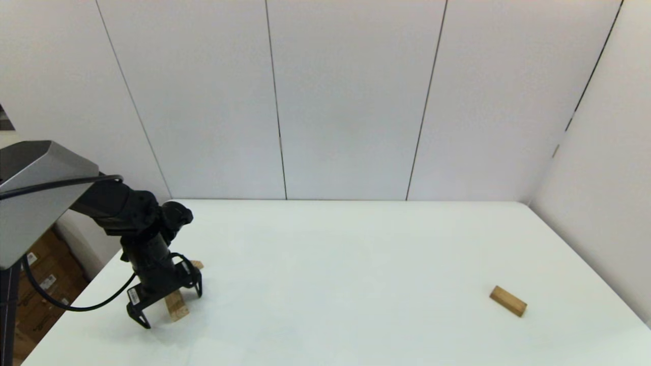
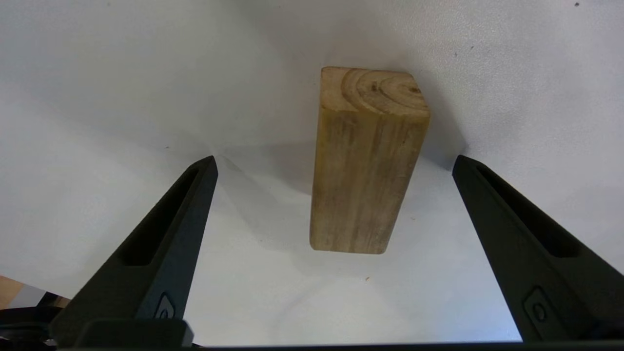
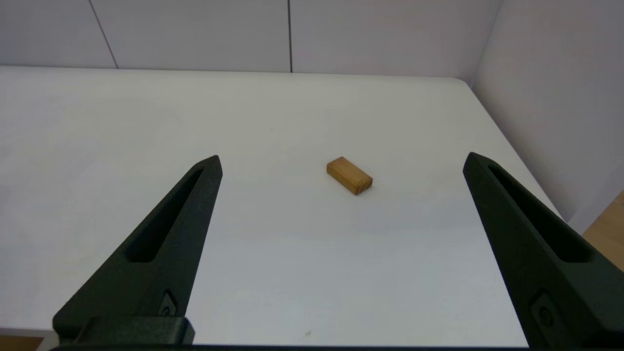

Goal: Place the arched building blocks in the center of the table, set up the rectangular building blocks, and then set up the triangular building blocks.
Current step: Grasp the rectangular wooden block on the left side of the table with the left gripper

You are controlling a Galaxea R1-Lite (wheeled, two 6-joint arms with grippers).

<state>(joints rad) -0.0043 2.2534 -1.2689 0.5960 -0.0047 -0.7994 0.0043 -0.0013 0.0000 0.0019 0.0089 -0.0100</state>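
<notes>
Hovering at the table's (image 1: 356, 284) near-left corner, my left gripper (image 1: 170, 305) hangs spread wide over a light-brown wooden block (image 2: 365, 161), its fingers (image 2: 161, 253) straddling it without touching. I cannot tell whether this one has the hollow. My right gripper (image 3: 341, 161), also spread, faces the solid rectangular block (image 3: 349, 175) lying flat far right.

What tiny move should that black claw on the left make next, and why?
Probably close the left gripper: it is open, its fingers either side of the light-brown wooden oblong block lying on the white table, not touching it. The right gripper idles open.
</notes>
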